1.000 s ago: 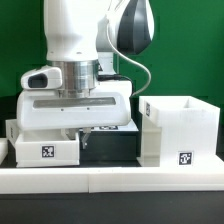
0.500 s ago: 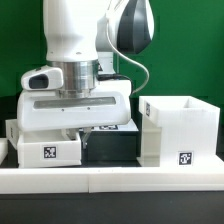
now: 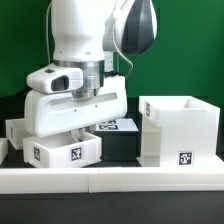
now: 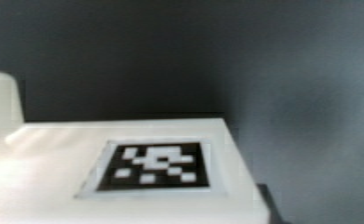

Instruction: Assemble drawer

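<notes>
A small white open-top tray (image 3: pixel 62 150) with a black-and-white tag sits turned at an angle at the exterior view's front left. My gripper (image 3: pixel 82 128) is turned the same way right above it and is shut on its wall; the fingertips are hidden behind the tray. In the wrist view the tray's white face (image 4: pixel 54 160) and its tag (image 4: pixel 158 165) fill the near part, very close. A second small tray (image 3: pixel 14 130) stands behind at the far left. The tall hollow box casing (image 3: pixel 180 125) stands upright at the right, apart from the gripper, with its tag facing front.
The marker board (image 3: pixel 118 125) lies behind the gripper, between the trays and the casing. A long low white border rail (image 3: pixel 110 178) runs along the front edge. A green wall stands at the back.
My hand has turned and shifted slightly to the exterior view's right. The front tray has turned and moved with it. The casing and the second tray have not moved.
</notes>
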Controlling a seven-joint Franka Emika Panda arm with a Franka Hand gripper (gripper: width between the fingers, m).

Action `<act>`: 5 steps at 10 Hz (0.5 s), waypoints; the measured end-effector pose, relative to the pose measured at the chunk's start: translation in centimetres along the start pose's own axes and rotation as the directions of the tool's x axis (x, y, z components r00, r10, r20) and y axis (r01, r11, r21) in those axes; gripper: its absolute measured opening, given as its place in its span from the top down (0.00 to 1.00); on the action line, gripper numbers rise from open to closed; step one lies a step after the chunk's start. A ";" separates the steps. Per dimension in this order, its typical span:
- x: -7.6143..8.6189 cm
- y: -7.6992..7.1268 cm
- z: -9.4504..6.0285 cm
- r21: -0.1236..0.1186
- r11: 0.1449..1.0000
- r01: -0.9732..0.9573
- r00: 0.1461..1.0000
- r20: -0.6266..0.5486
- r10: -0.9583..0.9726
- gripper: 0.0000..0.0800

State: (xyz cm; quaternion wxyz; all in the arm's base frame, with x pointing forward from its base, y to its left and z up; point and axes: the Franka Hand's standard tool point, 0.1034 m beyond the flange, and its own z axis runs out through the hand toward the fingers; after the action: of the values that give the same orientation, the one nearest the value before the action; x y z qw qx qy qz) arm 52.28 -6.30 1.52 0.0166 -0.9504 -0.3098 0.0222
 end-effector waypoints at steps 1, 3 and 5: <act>-0.2 0.1 0.1 -0.002 0.996 0.091 0.996 0.007 -0.091 0.95; -0.4 0.3 0.2 -0.004 0.985 0.173 0.985 0.013 -0.173 0.95; -0.7 0.5 0.3 -0.006 0.944 0.329 0.944 0.027 -0.329 0.95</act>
State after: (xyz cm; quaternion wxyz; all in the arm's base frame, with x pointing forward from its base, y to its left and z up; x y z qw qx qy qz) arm 52.03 -7.08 1.27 0.0111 -0.8851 -0.4644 0.0297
